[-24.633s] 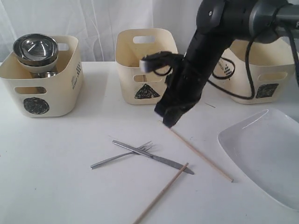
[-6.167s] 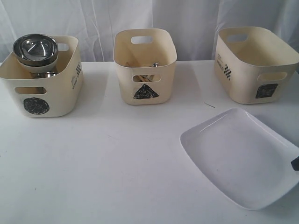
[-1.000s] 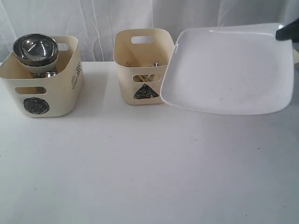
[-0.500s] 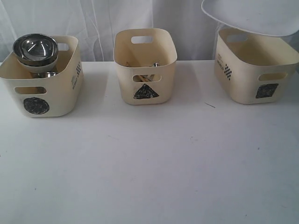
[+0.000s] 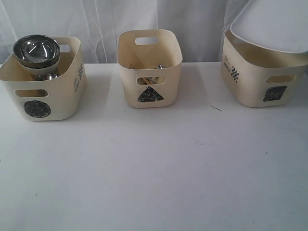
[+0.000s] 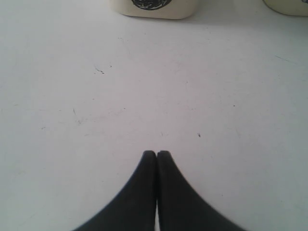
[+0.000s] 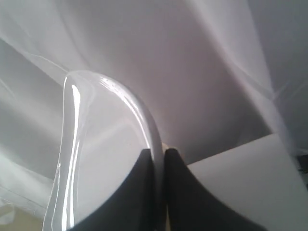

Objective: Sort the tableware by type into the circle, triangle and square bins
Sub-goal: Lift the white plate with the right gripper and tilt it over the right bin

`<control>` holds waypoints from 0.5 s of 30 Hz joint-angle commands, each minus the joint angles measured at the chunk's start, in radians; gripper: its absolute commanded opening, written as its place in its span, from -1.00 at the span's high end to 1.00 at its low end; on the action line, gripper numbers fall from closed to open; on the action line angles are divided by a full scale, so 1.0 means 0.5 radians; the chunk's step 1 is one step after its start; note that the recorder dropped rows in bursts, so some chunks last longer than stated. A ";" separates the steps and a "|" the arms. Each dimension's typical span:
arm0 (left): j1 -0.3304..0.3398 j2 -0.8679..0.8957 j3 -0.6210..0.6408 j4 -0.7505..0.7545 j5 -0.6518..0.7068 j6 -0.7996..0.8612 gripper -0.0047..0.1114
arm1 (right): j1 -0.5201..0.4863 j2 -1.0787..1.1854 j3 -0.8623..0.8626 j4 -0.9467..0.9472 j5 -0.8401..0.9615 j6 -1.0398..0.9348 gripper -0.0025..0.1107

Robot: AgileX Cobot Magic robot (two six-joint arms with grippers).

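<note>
The large white plate (image 5: 275,24) hangs tilted over the square bin (image 5: 262,77) at the right, its lower edge just above or at the rim. My right gripper (image 7: 159,153) is shut on the plate's rim (image 7: 149,126); the gripper itself is outside the exterior view. The circle bin (image 5: 41,84) at the left holds the steel bowl (image 5: 36,49) stacked on other pieces. The triangle bin (image 5: 150,72) in the middle shows chopsticks and cutlery through its handle slot. My left gripper (image 6: 157,154) is shut with nothing in it, low over the bare table.
The white table (image 5: 154,163) stretches in front of the three bins. A white curtain (image 5: 159,14) hangs behind them. In the left wrist view the circle bin's base (image 6: 154,6) is ahead of the fingers.
The plate went from the table to the air, swung right above the square bin, and has now dropped lower and tilted over that bin's rim.
</note>
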 commanded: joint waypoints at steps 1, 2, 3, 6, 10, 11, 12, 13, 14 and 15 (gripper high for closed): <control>-0.015 -0.007 0.018 -0.008 0.027 -0.011 0.92 | 0.012 -0.020 -0.027 -0.158 -0.189 -0.012 0.96; -0.015 -0.007 0.018 -0.008 0.027 -0.011 0.92 | 0.027 -0.020 -0.027 -0.201 -0.223 -0.032 0.96; -0.015 -0.007 0.018 -0.008 0.027 -0.011 0.92 | 0.030 -0.020 -0.027 -0.217 -0.251 -0.037 0.96; -0.015 -0.007 0.018 -0.008 0.027 -0.011 0.92 | 0.065 -0.017 -0.027 -0.226 -0.331 -0.049 0.96; -0.015 -0.007 0.018 -0.008 0.027 -0.011 0.92 | 0.111 0.007 -0.027 -0.241 -0.382 -0.090 0.96; -0.015 -0.007 0.018 -0.008 0.027 -0.011 0.92 | 0.129 0.018 -0.027 -0.253 -0.382 -0.090 0.96; -0.015 -0.007 0.018 -0.008 0.027 -0.011 0.92 | 0.145 0.027 -0.027 -0.274 -0.387 -0.095 0.96; -0.015 -0.007 0.018 -0.008 0.027 -0.011 0.92 | 0.160 0.036 -0.027 -0.310 -0.392 -0.095 0.96; -0.015 -0.007 0.018 -0.008 0.027 -0.011 0.92 | 0.173 0.046 -0.027 -0.343 -0.402 -0.095 0.96; -0.015 -0.007 0.018 -0.008 0.027 -0.011 0.92 | 0.187 0.057 -0.027 -0.354 -0.402 -0.095 0.96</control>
